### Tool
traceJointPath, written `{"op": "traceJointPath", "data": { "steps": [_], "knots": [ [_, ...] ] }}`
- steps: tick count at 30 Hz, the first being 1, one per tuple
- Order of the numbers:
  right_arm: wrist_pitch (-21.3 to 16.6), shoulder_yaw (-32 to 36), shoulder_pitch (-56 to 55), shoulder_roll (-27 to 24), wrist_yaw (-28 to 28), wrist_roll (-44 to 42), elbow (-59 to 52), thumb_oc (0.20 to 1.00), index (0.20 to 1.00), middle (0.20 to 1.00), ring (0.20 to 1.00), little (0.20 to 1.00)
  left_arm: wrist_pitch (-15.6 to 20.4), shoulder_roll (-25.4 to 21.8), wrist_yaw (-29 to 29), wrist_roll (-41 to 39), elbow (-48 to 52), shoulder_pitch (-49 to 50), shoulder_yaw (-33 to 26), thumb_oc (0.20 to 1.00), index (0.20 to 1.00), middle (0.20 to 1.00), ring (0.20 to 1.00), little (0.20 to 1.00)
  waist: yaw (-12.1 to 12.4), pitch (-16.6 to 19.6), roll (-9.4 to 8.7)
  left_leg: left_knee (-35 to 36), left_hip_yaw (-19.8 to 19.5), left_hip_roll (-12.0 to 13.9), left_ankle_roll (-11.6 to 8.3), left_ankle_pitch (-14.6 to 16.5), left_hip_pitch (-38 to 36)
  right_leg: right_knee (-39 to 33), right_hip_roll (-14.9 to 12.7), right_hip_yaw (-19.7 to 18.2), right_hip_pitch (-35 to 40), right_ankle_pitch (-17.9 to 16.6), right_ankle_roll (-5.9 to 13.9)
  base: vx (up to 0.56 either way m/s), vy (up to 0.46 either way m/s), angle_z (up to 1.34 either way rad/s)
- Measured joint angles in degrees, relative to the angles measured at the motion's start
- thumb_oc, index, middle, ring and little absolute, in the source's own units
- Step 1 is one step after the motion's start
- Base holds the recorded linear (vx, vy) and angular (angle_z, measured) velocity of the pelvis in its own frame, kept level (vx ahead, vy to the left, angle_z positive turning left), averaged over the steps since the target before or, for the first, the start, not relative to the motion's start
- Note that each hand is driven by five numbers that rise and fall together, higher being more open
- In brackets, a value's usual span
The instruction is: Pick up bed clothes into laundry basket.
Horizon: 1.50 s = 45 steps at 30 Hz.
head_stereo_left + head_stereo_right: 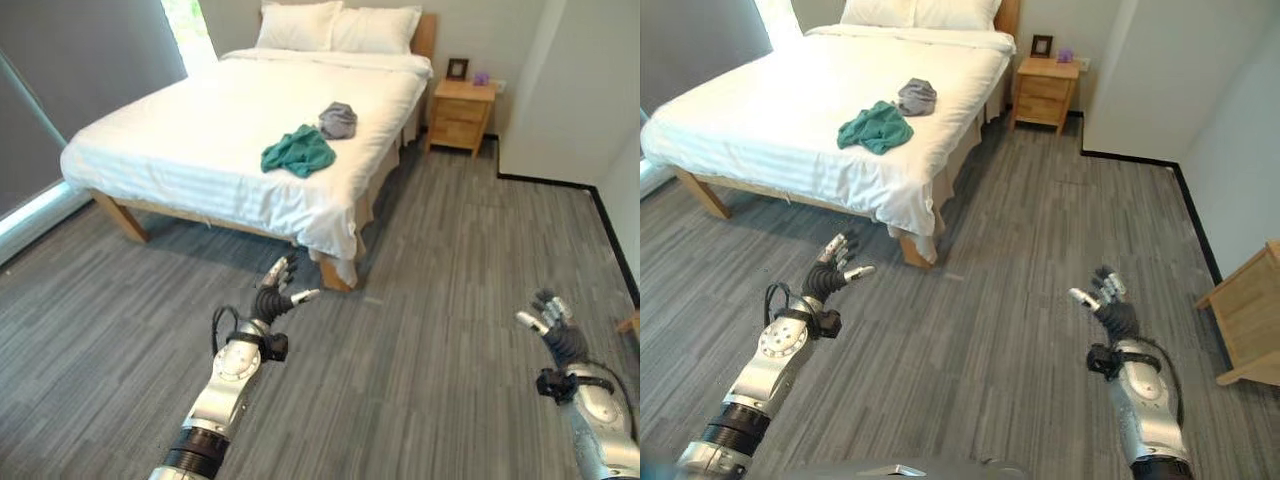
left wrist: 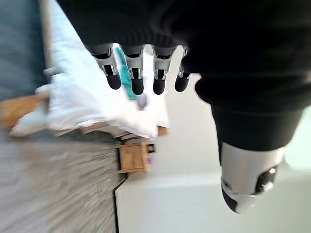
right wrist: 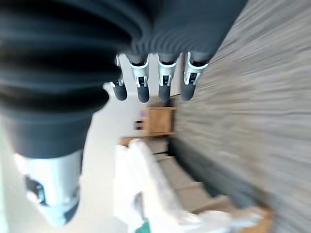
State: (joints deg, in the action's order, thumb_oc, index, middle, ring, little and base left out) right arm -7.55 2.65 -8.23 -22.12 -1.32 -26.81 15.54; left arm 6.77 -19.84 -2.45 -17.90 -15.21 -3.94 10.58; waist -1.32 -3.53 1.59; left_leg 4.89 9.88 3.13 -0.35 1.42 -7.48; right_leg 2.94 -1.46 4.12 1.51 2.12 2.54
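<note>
A teal garment [image 1: 298, 151] lies crumpled on the white bed [image 1: 200, 130], near its right side. A grey garment [image 1: 338, 120] sits bunched just beyond it, touching or nearly touching. My left hand [image 1: 276, 292] hovers over the floor in front of the bed's near corner, fingers relaxed and holding nothing. My right hand [image 1: 553, 325] is out to the right above the floor, open and holding nothing. The left wrist view shows its fingers [image 2: 137, 77] straight, with the teal garment [image 2: 125, 77] past them.
A wooden nightstand [image 1: 461, 115] stands right of the bed's head, with a small frame on it. Two pillows [image 1: 340, 27] lie at the headboard. A wooden cabinet [image 1: 1252, 315] stands at the far right. Grey plank floor [image 1: 440, 330] stretches between me and the bed.
</note>
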Motion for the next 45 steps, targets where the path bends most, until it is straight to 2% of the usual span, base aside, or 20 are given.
{"op": "traceJointPath", "data": {
  "steps": [8, 11, 15, 17, 21, 23, 25, 26, 27, 28, 30, 31, 32, 33, 35, 37, 40, 42, 43, 45],
  "knots": [
    [1.15, -3.38, -3.11, 3.16, 0.69, -0.17, 0.72, 1.000, 1.000, 1.000, 1.000, 1.000, -0.76, 2.56, -1.44, -0.13, -1.99, 6.93, -1.97, 1.000, 1.000, 1.000, 1.000, 1.000, -0.12, -2.02, -0.01, 0.10, 0.38, -0.18, 0.04, -0.01, 0.30, -1.97, 0.06, -0.82, 0.26, -0.98, -0.31, 0.01, 0.022, -0.07],
    [1.11, -3.21, -0.67, 2.69, 0.99, -0.11, 0.19, 1.000, 1.000, 1.000, 1.000, 1.000, -0.71, 1.24, -2.24, -0.07, -1.99, 6.79, -4.42, 1.000, 1.000, 1.000, 1.000, 1.000, 0.10, -3.74, 0.24, 0.13, 2.00, -0.63, 0.41, -0.21, 1.23, 5.34, 0.17, -1.39, -5.14, -0.50, 0.39, -0.02, 0.018, -0.39],
    [0.62, -3.14, 2.31, 2.90, 1.01, -0.07, -1.91, 1.000, 1.000, 1.000, 1.000, 1.000, -0.58, -0.46, -3.84, 0.12, -3.25, 3.62, -7.01, 1.000, 1.000, 1.000, 1.000, 1.000, -1.28, -7.88, -0.77, 0.06, 3.18, -0.59, 0.87, 0.97, 1.38, 24.67, -2.74, -1.40, -17.09, 3.38, 7.91, 0.24, -0.085, -0.28],
    [0.62, -3.13, 1.68, 3.32, 1.07, -0.11, -3.01, 1.000, 1.000, 1.000, 1.000, 1.000, -0.42, -0.54, -4.08, 0.11, -3.24, 3.29, -7.15, 1.000, 1.000, 1.000, 1.000, 1.000, -1.69, -8.21, -1.53, -0.11, 3.24, -1.39, -0.30, 2.36, 1.42, 20.81, -7.47, -1.60, -19.36, 3.42, 7.70, 0.41, -0.235, -0.03],
    [-0.03, -3.60, -0.79, 4.36, 1.27, -1.17, -3.20, 1.000, 1.000, 1.000, 1.000, 1.000, -0.03, -0.49, -4.52, 0.13, -5.28, 1.32, -7.37, 1.000, 1.000, 1.000, 1.000, 1.000, -3.39, -8.20, -2.73, -0.48, 1.44, -1.33, -2.28, 3.70, 0.57, -1.55, -17.21, -0.77, -18.65, -4.12, 9.90, 0.46, -0.306, 0.14],
    [0.15, -4.75, -1.21, 5.44, 1.86, -1.49, -2.64, 1.000, 1.000, 1.000, 1.000, 1.000, -0.02, -0.43, -4.84, 0.15, -6.26, 0.82, -7.75, 1.000, 1.000, 1.000, 1.000, 1.000, -3.77, -7.99, -3.12, -1.27, 1.06, 0.42, -4.65, 5.26, -0.27, -4.87, -18.22, 1.57, -18.24, -6.77, 10.85, 0.59, -0.480, 0.19],
    [1.08, -6.05, -2.53, 5.51, 3.39, -2.65, -3.03, 1.000, 1.000, 1.000, 1.000, 1.000, 0.02, -0.62, -4.68, 0.15, -5.52, 2.05, -7.01, 1.000, 1.000, 1.000, 1.000, 1.000, -4.75, -6.81, -3.52, -0.64, -0.20, 4.59, -6.55, 6.06, -3.75, -2.80, -15.13, 4.80, -15.02, -8.61, 9.81, 0.34, -0.395, 0.37],
    [1.13, -6.01, -2.22, 4.73, 3.81, -2.67, -2.12, 1.000, 1.000, 1.000, 1.000, 1.000, 0.12, 0.31, -4.48, 0.14, -5.49, 2.40, -6.67, 1.000, 1.000, 1.000, 1.000, 1.000, -4.78, -6.60, -2.09, -0.72, -0.95, 7.46, -7.67, 5.64, -4.76, -0.77, -12.53, 5.55, -14.79, -12.44, 8.94, 0.33, -0.518, 0.29],
    [1.43, -5.96, -0.62, 4.36, 3.90, -2.69, 0.75, 1.000, 1.000, 1.000, 1.000, 1.000, 0.12, 1.38, -4.09, 0.10, -5.52, 2.97, -6.47, 1.000, 1.000, 1.000, 1.000, 1.000, -4.79, -6.63, -0.95, -4.75, -1.34, 10.73, -8.43, 5.12, -3.87, 2.88, -10.08, 6.47, -15.65, -10.41, 5.50, 0.53, -0.869, -0.01],
    [1.99, -6.00, 0.78, 3.94, 4.24, -2.87, 1.91, 1.000, 1.000, 1.000, 1.000, 1.000, 0.11, 2.28, -3.92, -0.04, -5.56, 3.42, -6.49, 1.000, 1.000, 1.000, 1.000, 1.000, -4.22, -6.59, -0.96, -12.85, -2.29, 13.06, -8.33, 4.61, -0.06, 4.84, -8.38, 7.25, -15.80, -8.38, 3.94, 0.41, -0.702, -0.12],
    [2.03, -5.92, 1.74, 2.75, 4.44, -3.51, 1.13, 1.000, 1.000, 1.000, 1.000, 1.000, -0.20, 3.28, -3.44, -2.10, -5.01, 3.87, -6.61, 1.000, 1.000, 1.000, 1.000, 1.000, -3.10, -6.79, -1.93, -29.59, -5.32, 15.67, -5.75, -0.40, 8.66, 7.10, -5.96, 8.42, -15.40, -4.86, -0.53, 0.41, -0.560, -0.21],
    [1.88, -6.20, 1.74, 2.04, 4.50, -3.52, 1.24, 1.000, 1.000, 1.000, 1.000, 1.000, -0.01, 3.57, -3.31, -3.35, -4.55, 4.86, -6.90, 1.000, 1.000, 1.000, 1.000, 1.000, -0.95, -7.37, -3.44, -37.20, -7.02, 16.70, -2.98, -9.22, 11.41, 7.72, -4.56, 7.84, -13.35, -3.49, -2.09, 0.44, -0.505, -0.43],
    [1.86, -7.13, 1.64, 1.25, 4.53, -3.52, 1.25, 1.000, 1.000, 1.000, 1.000, 1.000, -0.05, 3.29, -3.07, -3.98, -4.56, 6.14, -6.92, 1.000, 1.000, 1.000, 1.000, 1.000, -0.13, -7.20, -4.12, -39.32, -9.35, 16.51, -2.97, -15.83, 12.28, 7.64, -3.81, 7.83, -11.60, -2.38, -2.95, 0.41, -0.403, -0.33],
    [1.81, -7.44, 0.84, 0.01, 4.33, -3.38, 0.64, 1.000, 1.000, 1.000, 1.000, 1.000, -0.42, 3.42, -2.80, -4.44, -4.20, 7.10, -6.86, 1.000, 1.000, 1.000, 1.000, 1.000, 0.30, -7.57, -5.67, -47.26, -10.07, 16.03, -5.52, -15.88, 15.66, 6.38, -3.53, 7.29, -8.41, -0.51, -4.82, 0.42, -0.289, -0.24],
    [1.95, -7.37, 1.87, -0.58, 3.89, -3.40, 0.56, 1.000, 1.000, 1.000, 1.000, 1.000, -0.44, 2.81, -2.74, -4.51, -3.68, 7.64, -7.25, 1.000, 1.000, 1.000, 1.000, 1.000, 2.48, -8.27, -7.38, -51.97, -4.81, 13.92, -6.96, -11.20, 19.90, 3.72, -3.54, 6.65, -4.64, 0.37, -6.02, 0.40, -0.168, -0.11],
    [2.08, -5.40, 1.42, 0.00, 3.41, -3.53, -0.16, 1.000, 1.000, 1.000, 1.000, 1.000, -0.40, 3.55, -2.53, -5.46, -3.20, 7.39, -8.41, 1.000, 1.000, 1.000, 1.000, 1.000, 3.43, -8.35, -7.21, -44.62, 3.25, 12.83, -8.68, -8.39, 23.06, -1.69, -2.30, 8.40, 0.45, 0.06, -5.96, 0.50, -0.097, 0.29],
    [1.91, -4.86, 1.03, 0.16, 3.13, -4.42, -1.72, 1.000, 1.000, 1.000, 1.000, 1.000, 0.15, 3.75, -2.78, -6.75, -3.03, 8.22, -9.45, 1.000, 1.000, 1.000, 1.000, 1.000, 4.64, -7.62, -4.85, -28.27, 9.29, 8.34, -8.57, -8.34, 25.34, -7.73, 0.86, 9.51, 5.94, 0.93, -4.04, 0.59, -0.046, 0.19],
    [1.89, -4.93, 1.20, 0.24, 3.16, -4.65, -1.18, 1.000, 1.000, 1.000, 1.000, 1.000, 0.16, 4.93, -3.24, -6.76, -3.18, 8.54, -11.57, 1.000, 1.000, 1.000, 1.000, 1.000, 5.23, -7.20, -3.73, -13.93, 9.60, 3.61, -8.20, -8.62, 24.30, -9.03, 2.26, 9.79, 8.07, 2.84, -3.39, 0.49, -0.020, 0.02],
    [1.88, -4.87, 0.68, 0.07, 3.19, -4.65, -1.16, 1.000, 1.000, 1.000, 1.000, 1.000, 0.23, 5.34, -4.04, -6.76, -3.17, 8.69, -12.75, 1.000, 1.000, 1.000, 1.000, 1.000, 6.17, -6.79, -2.40, -9.03, 9.93, 1.54, -6.36, -10.03, 24.08, -8.67, 3.41, 10.26, 9.18, 2.41, -4.31, 0.62, -0.020, -0.19],
    [1.87, -5.06, 0.94, 0.23, 3.21, -4.64, -1.25, 1.000, 1.000, 1.000, 1.000, 1.000, 0.25, 4.94, -4.32, -6.68, -3.26, 8.93, -14.09, 1.000, 1.000, 1.000, 1.000, 1.000, 6.74, -6.51, -2.09, -6.69, 11.92, 0.31, -5.22, -10.89, 24.94, -8.70, 3.81, 9.95, 10.93, 4.56, -3.15, 0.84, 0.006, -0.14]
  ]
}}
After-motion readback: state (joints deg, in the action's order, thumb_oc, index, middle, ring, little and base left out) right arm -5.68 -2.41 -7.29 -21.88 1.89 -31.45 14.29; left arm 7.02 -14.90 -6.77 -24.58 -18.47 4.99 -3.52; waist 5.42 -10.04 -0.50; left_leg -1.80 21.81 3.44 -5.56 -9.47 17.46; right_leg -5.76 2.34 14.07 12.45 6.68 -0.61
